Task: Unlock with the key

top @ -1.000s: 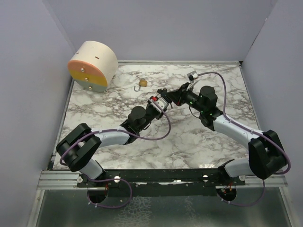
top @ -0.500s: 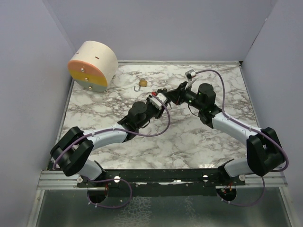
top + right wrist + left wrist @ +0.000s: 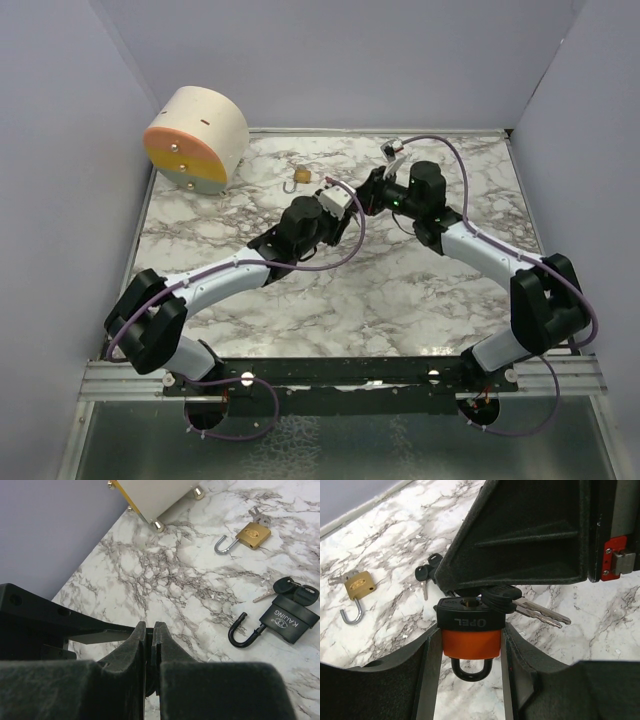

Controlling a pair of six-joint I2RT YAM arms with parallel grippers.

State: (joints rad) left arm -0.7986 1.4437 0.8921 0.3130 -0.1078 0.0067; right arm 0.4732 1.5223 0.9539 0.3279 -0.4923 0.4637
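Observation:
An orange padlock with a black top (image 3: 470,632) hangs between the fingers of my left gripper (image 3: 470,641), which is shut on its sides. Its black shackle (image 3: 469,671) points toward the wrist and looks closed. My right gripper (image 3: 149,628) is shut on the black head of a key (image 3: 496,598) that sits at the lock's keyhole. A second key (image 3: 542,614) dangles beside it. In the top view the left gripper (image 3: 343,197) and the right gripper (image 3: 368,193) meet above the back middle of the table.
A brass padlock (image 3: 253,534) lies with its shackle open near a round cream box (image 3: 196,138) at the back left. A black padlock (image 3: 287,621), shackle open, lies with its keys (image 3: 295,591) on the marble table (image 3: 400,290). Purple walls enclose the table.
Both arms have barely moved, still holding the orange padlock and the key. The grips are unchanged.

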